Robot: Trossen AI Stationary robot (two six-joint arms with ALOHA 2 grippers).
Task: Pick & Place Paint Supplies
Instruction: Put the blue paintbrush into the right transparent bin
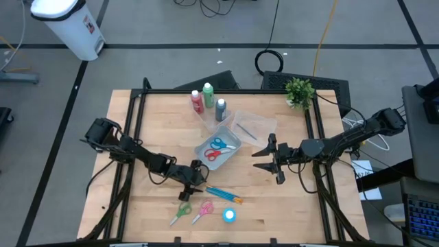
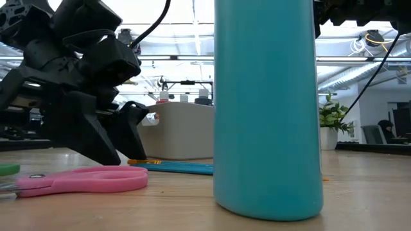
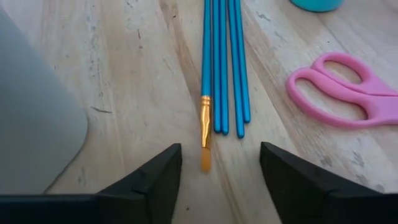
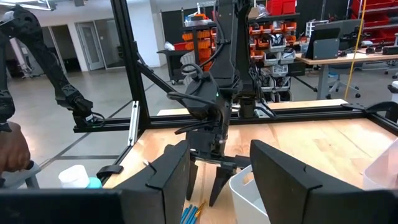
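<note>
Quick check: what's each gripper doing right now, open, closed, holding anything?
Left gripper: open, empty, fingers either side of the blue brushes' handle end on the table.
Right gripper: open, empty, hovering right of the clear tub.

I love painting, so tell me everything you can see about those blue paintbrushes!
The thin blue paintbrushes with orange tips lie flat, side by side, on the light wooden table. One shows a gold metal band and orange bristles. They rest between the clear plastic tub and the pink-handled scissors. The left gripper hovers at the handle ends of all but one, jaws open, not touching.
</note>
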